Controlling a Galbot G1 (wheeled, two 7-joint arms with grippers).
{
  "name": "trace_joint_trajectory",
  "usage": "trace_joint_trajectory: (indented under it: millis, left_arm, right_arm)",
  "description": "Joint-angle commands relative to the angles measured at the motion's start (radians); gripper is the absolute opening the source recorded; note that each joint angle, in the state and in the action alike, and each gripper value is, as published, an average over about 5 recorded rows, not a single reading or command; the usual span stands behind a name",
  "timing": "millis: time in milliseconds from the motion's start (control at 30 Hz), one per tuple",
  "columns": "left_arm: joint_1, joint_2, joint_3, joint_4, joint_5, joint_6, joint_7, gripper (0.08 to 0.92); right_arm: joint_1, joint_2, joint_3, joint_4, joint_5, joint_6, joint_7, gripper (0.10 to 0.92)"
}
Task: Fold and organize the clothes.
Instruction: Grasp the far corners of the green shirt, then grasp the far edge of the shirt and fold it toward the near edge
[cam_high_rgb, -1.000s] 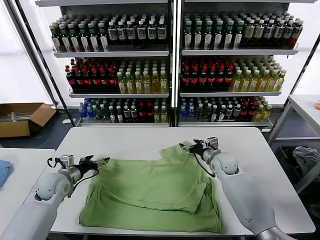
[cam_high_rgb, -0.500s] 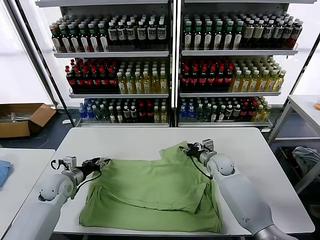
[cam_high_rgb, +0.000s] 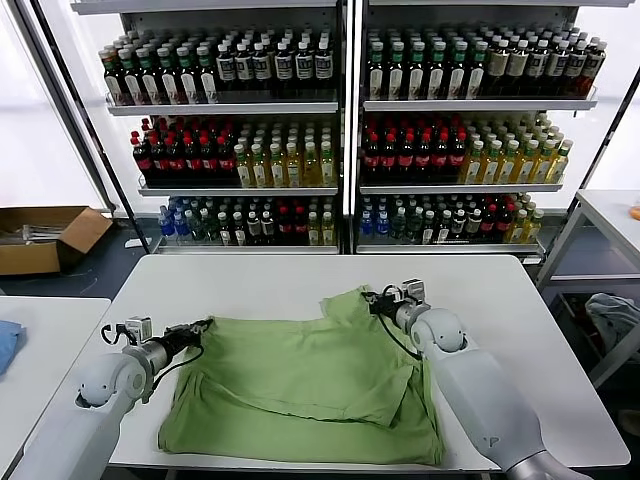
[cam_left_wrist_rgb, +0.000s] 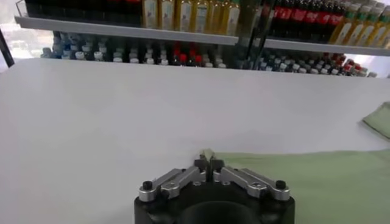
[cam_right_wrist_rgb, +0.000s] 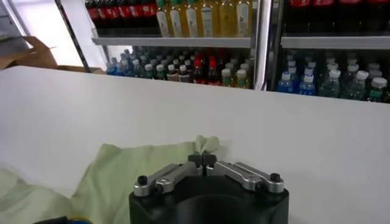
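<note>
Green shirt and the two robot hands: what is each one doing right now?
green shirt: lying partly folded on the white table, plain side up.
left hand: shut on the green shirt's far left corner.
right hand: shut on the green shirt's far right corner.

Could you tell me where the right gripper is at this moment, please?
In the head view, the right gripper is right of centre on the white table, shut on the far right corner of the green shirt.
</note>
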Motion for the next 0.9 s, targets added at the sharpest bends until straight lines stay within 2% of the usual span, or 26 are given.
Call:
trace_joint_trajectory:
  millis: [33, 367, 667, 900]
  left_arm:
    - [0.005, 0.002, -0.010, -0.033, -0.022, -0.006, -0.015, 0.088]
    - [0.044, 0.017, -0.080, -0.230, -0.053, -0.032, -0.064, 0.086]
    - [0.224, 0.033, -0.195, -0.428, -0.052, -0.028, -0.093, 0.086]
    - [0.359, 0.033, -0.256, -0.533, -0.051, -0.018, -0.093, 0.086]
  right_arm:
    - [-0.020, -0.002, 0.011, 0.053, 0.031, 0.030, -0.003, 0.106]
    - [-0.153, -0.055, 0.145, 0.280, 0.129, 0.099, -0.013, 0.106]
    - [-0.402, -0.158, 0.307, 0.596, 0.212, 0.113, 0.014, 0.106]
    - [-0.638, -0.178, 0.478, 0.789, 0.230, 0.110, 0.021, 0.106]
